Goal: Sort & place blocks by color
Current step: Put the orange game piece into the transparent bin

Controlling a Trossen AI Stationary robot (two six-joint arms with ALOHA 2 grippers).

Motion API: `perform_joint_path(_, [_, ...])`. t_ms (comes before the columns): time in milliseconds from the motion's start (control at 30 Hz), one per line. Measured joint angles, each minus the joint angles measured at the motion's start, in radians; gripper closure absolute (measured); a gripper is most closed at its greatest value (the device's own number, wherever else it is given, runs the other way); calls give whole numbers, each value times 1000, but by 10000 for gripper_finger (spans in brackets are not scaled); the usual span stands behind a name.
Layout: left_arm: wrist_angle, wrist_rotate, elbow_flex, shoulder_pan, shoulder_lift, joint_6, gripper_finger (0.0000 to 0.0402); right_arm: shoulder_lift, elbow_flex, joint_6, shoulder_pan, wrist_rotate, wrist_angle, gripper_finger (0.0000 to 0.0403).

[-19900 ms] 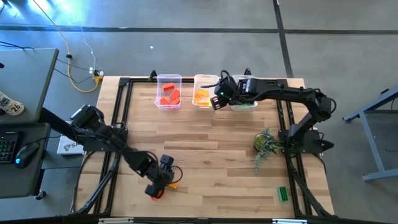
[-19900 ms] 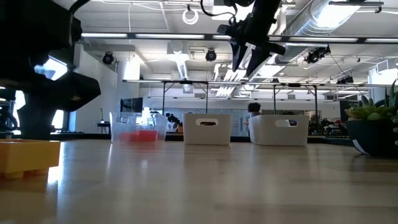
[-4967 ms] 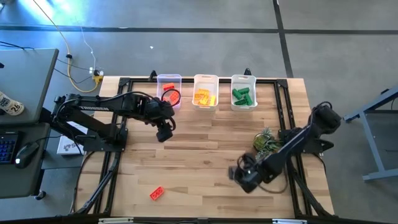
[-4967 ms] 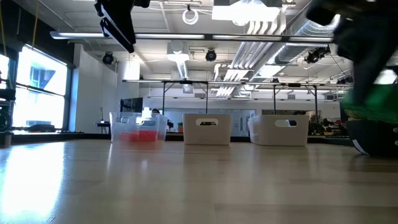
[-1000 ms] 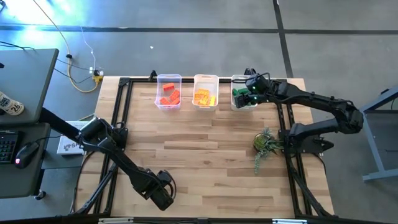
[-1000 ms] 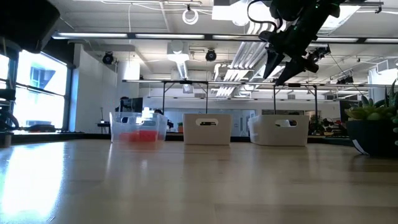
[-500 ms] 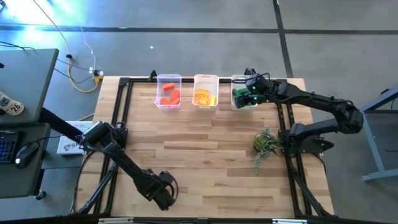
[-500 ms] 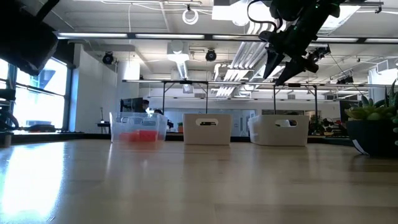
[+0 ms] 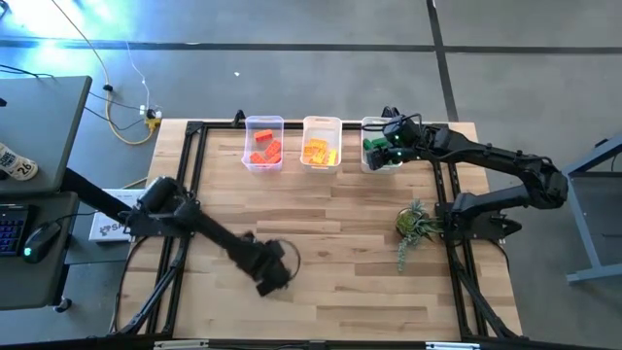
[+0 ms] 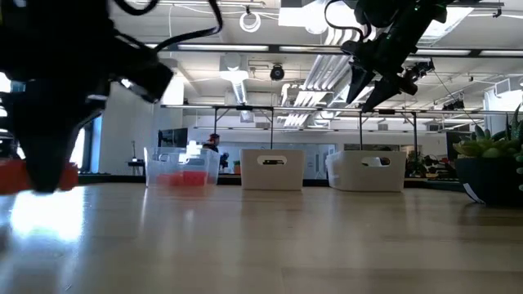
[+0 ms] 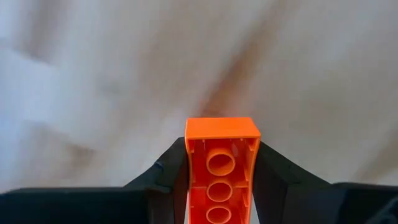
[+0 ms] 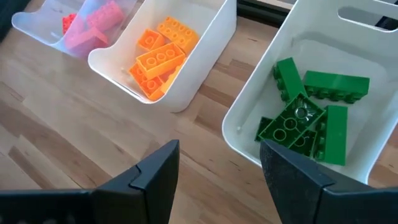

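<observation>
We see a big wooden table [image 9: 330,233] from above, and we use it like a clock face. Two dark arms reach over it. The left arm stretches in from 9 o'clock, and its left gripper [image 11: 222,186] hangs over the wood near 7 o'clock. Its fingers [image 11: 166,177] are pressed narrow on a red block [image 11: 222,165], which we see from its hollow underside. The right arm bends in from 3 o'clock, and its right gripper [image 12: 219,168] floats above the bins near 1 o'clock. Its two fingers stand apart with nothing between them. One clear bin and two white bins sit in a row at 12 o'clock. The first bin [image 9: 263,124] holds red blocks [image 9: 263,153]. The middle bin [image 12: 214,37] holds orange-yellow blocks [image 12: 158,56]. The last bin [image 12: 292,56] holds green blocks [image 12: 308,112]. A small green plant [image 9: 416,226] lies near 3 o'clock.
</observation>
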Motion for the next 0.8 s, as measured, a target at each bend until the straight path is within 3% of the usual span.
perform_joint_path(300, [17, -48, 1, 311, -118, 283, 298, 0, 0, -62, 0, 44, -34, 192])
perform_joint_path(800, [134, 0, 3, 866, -248, 611, 292, 0, 0, -165, -12, 192, -66, 192])
